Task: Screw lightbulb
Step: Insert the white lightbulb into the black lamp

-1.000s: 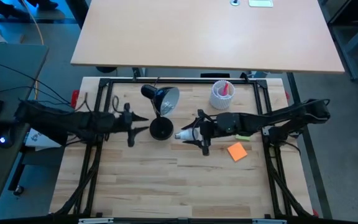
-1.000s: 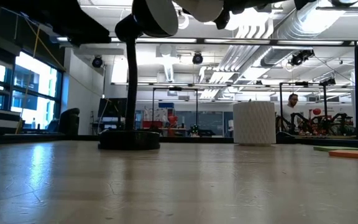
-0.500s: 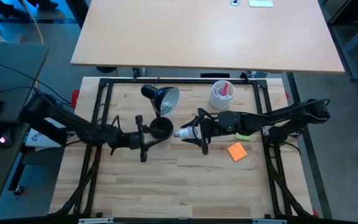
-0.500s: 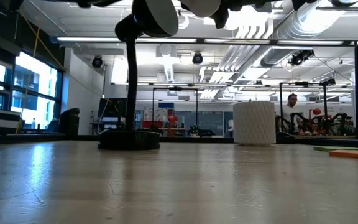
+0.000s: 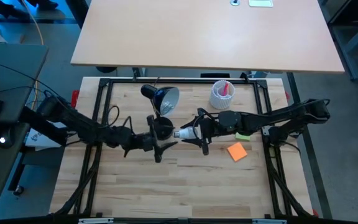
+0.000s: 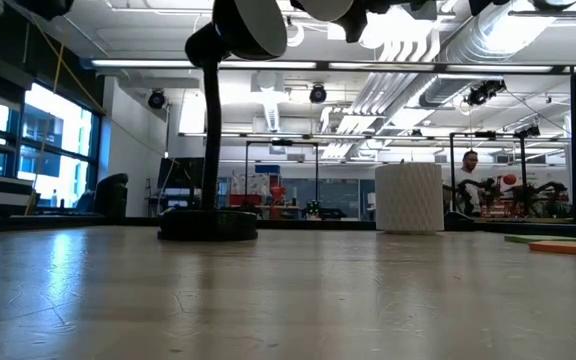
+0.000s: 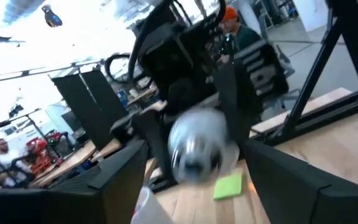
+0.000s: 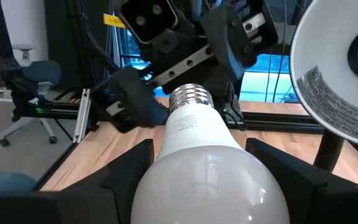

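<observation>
The black desk lamp (image 5: 161, 126) stands on its round base at the table's middle, its shade (image 8: 344, 62) open toward the right gripper. My right gripper (image 5: 194, 133) is shut on the white lightbulb (image 5: 183, 133), held in the air just right of the lamp. Its silvery screw base (image 8: 190, 97) points toward the table's left. My left gripper (image 5: 164, 144) is open just near-left of the bulb. In the left wrist view its fingers stand on either side of the blurred bulb (image 7: 196, 146), apart from it. The bulb also shows at the top of the low view (image 6: 326, 8). My right gripper pinches the bulb's white globe (image 8: 166, 163) between its two fingers, one on each side. The fingers come level from the table's right and lie along the bulb. The bulb is lifted clear of the table, lying level.
A white ribbed cup (image 5: 222, 93) with a red item stands at the far right of the lamp. An orange pad (image 5: 237, 151) lies just near of the right arm and a green piece (image 5: 242, 135) under it. A person (image 6: 471, 165) shows in the room behind.
My left gripper has gone toward the table's right and near edge, from left of the lamp base around its near side toward the bulb, staying open. My right gripper and the bulb have kept still.
</observation>
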`<action>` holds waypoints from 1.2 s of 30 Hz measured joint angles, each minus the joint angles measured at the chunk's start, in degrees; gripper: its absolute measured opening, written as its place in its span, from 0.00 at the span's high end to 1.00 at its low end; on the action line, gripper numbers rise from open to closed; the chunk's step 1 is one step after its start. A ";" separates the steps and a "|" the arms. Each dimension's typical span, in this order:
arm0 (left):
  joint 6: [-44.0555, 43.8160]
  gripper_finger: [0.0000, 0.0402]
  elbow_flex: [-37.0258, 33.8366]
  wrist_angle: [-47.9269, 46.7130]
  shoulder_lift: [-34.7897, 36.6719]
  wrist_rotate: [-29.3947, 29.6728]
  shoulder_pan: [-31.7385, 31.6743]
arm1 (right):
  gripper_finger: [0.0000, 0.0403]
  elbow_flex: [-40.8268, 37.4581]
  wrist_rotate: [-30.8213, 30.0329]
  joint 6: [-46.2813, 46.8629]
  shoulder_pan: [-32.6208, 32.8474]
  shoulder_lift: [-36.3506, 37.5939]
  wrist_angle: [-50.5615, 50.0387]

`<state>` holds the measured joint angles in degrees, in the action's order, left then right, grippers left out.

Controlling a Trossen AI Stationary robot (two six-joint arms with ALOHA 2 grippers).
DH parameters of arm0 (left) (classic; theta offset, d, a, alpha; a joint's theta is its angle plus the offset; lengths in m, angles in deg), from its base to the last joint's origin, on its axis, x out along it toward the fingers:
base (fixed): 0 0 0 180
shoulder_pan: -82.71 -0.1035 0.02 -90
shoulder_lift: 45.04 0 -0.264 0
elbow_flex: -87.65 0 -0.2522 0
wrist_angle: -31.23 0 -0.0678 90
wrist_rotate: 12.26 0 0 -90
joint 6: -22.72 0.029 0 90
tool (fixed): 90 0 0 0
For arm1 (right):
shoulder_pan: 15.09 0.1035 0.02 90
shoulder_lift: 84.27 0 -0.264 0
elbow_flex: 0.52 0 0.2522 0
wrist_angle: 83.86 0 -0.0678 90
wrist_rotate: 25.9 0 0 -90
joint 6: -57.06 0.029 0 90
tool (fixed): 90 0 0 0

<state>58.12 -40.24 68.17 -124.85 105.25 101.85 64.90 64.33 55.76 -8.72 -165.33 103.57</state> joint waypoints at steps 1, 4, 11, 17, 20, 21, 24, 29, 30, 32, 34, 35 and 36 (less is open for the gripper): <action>0.44 0.32 0.77 -0.45 -0.58 -0.08 0.08 | 0.40 0.00 0.00 0.00 0.00 0.00 -0.13; 0.93 0.31 2.38 -3.57 -1.24 -0.02 0.50 | 0.40 0.00 0.01 -0.07 0.15 0.00 -0.77; -2.01 0.36 3.14 -5.86 -1.11 0.02 0.45 | 0.40 0.00 1.57 -1.39 0.13 0.00 -1.06; -6.53 0.44 3.10 -7.45 -1.07 -1.72 -0.43 | 0.40 0.00 2.18 -2.21 0.15 -0.01 -1.04; -5.97 0.49 3.10 -7.26 -0.56 -2.06 -0.31 | 0.40 0.00 2.23 -2.69 0.15 0.00 -1.34; -5.45 0.51 3.10 -7.12 -0.24 -2.45 -0.31 | 0.40 0.00 2.23 -2.83 0.15 -0.01 -1.33; -4.88 0.56 3.10 -7.41 0.40 -3.02 -0.64 | 0.40 0.00 2.22 -3.65 0.15 0.00 -1.22; -6.61 0.63 3.10 -8.53 0.35 -3.17 -1.74 | 0.40 0.00 2.01 -3.67 -0.03 0.00 -1.20; -7.47 0.64 3.10 -9.06 0.35 -3.26 -1.99 | 0.40 0.00 2.02 -3.67 -0.04 0.00 -1.22; -9.68 0.65 3.10 -9.40 0.35 -3.74 -2.34 | 0.40 0.00 1.96 -3.67 -0.02 0.00 -1.27; -10.08 0.65 3.10 -9.19 0.35 -4.88 -2.68 | 0.40 0.00 2.05 -3.67 -0.02 0.00 -1.17; -10.12 0.65 3.10 -9.14 0.35 -5.43 -2.79 | 0.40 0.00 2.04 -3.65 -0.02 0.00 -1.21; -10.22 0.65 3.10 -9.09 0.35 -5.62 -2.94 | 0.40 0.00 2.17 -3.56 -0.02 0.00 -1.24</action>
<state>47.90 -37.14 59.08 -124.50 99.62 98.91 64.90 66.50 52.20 -8.74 -165.33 102.33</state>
